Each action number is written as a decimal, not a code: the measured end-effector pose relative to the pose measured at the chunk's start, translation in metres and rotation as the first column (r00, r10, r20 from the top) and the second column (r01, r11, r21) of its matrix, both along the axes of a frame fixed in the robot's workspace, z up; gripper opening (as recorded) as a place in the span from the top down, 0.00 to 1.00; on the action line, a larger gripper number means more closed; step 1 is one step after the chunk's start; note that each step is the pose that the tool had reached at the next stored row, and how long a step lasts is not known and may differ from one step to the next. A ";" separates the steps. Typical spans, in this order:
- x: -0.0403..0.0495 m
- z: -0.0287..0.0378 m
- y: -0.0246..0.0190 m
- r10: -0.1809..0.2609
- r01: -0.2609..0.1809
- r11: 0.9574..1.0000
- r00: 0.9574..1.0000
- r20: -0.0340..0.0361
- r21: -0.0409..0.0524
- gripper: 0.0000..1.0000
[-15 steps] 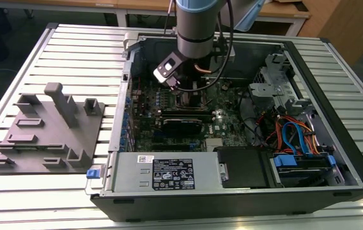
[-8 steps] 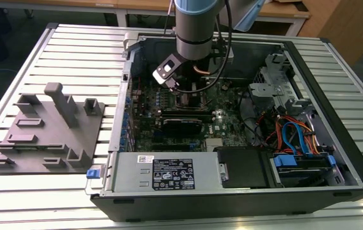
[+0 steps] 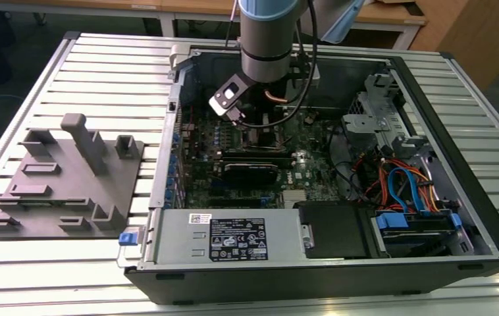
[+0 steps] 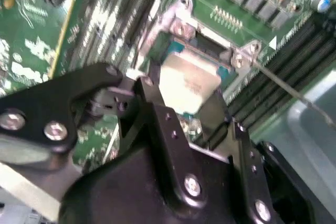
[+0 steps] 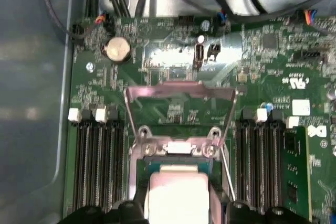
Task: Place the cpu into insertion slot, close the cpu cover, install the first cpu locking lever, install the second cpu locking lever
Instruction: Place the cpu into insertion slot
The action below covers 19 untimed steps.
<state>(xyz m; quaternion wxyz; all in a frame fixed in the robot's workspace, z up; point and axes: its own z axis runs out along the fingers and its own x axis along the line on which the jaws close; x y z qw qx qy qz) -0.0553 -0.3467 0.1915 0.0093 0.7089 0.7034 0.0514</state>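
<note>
With the pincer point(image 4: 185, 97) clamped on the cpu point(image 4: 189, 81) just over the insertion slot point(image 4: 209, 48), upper centre in the exterior view, lower level, corners squared, clear of the raised cpu cover point(image 5: 181, 92).

Robotics lab or workshop: an industrial robot arm point(image 3: 272, 39) reaches into an open desktop computer case point(image 3: 320, 280) lying on a slatted aluminium workbench point(image 3: 74, 59), beside a grey moulded fixture plate point(image 3: 56, 178). Wooden furniture point(image 3: 469, 29) stands behind the bench in the exterior view. In the first wrist view, the green motherboard point(image 5: 278, 77) lies exposed, its cpu cover point(image 5: 181, 91) raised.
</note>
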 end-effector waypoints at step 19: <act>0.0000 0.0029 -0.0001 -0.006 0.006 1.000 1.000 0.000 -0.001 0.46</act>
